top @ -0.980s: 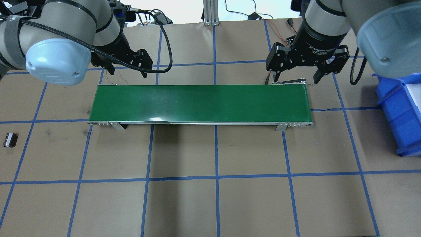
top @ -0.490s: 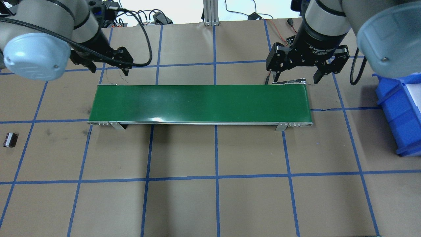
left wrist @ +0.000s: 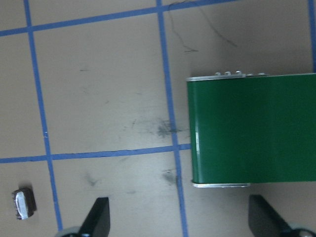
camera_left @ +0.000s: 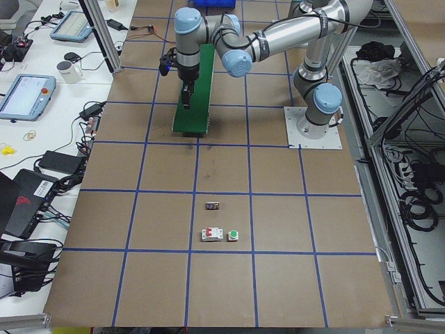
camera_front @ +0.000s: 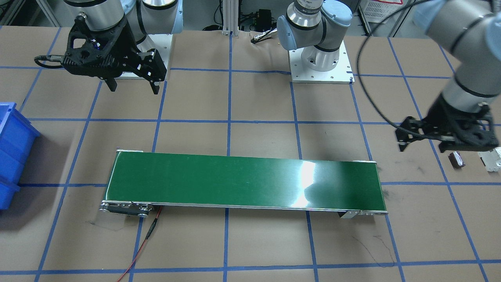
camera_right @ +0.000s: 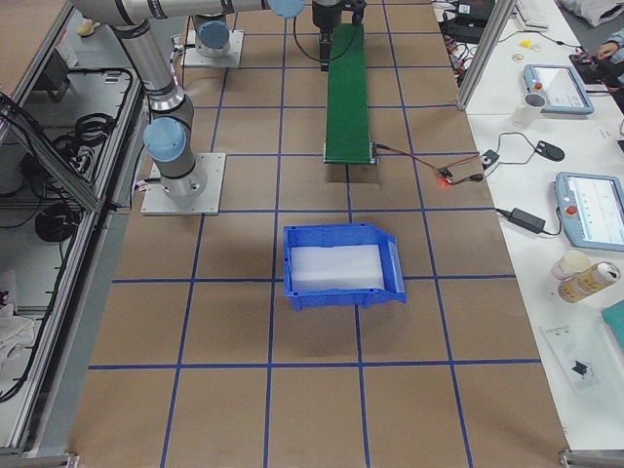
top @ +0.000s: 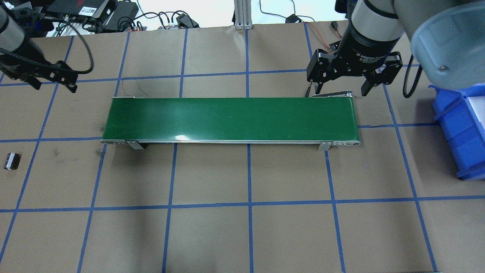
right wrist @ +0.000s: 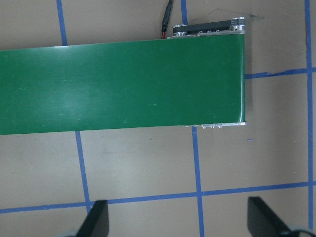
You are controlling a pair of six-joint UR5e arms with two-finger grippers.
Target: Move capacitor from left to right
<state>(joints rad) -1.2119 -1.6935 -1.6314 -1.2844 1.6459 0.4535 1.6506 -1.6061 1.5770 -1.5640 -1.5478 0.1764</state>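
- The left gripper [top: 55,87], black and two-fingered, hangs above the brown paper-covered table [top: 242,235] with its jaws spread wide. It holds nothing and touches nothing.
- From its wrist camera both fingers [left wrist: 98,219] show at the bottom edge, far apart, with only bare table between them.
- The right gripper [top: 341,91] is spread just as wide and is also empty. It hovers by the far edge of the long green conveyor belt [top: 231,119], near the belt's right end.
- The capacitor [top: 11,161], a small dark oblong block with maroon sides and a pale glinting face, lies flat on the table. It is well off the belt's left end, out on the open table, well in from its left edge.
- In the left wrist view it sits outside the jaws, off to the side of one finger and clear of it.
- Its long axis runs roughly across the table, from the robot's side towards the operators' side, a little askew to the blue tape grid.
- A white boxy switch block [camera_front: 491,159] lies near it, farther out from the belt.
- A blue plastic bin [top: 460,125] stands beyond the belt's right end.
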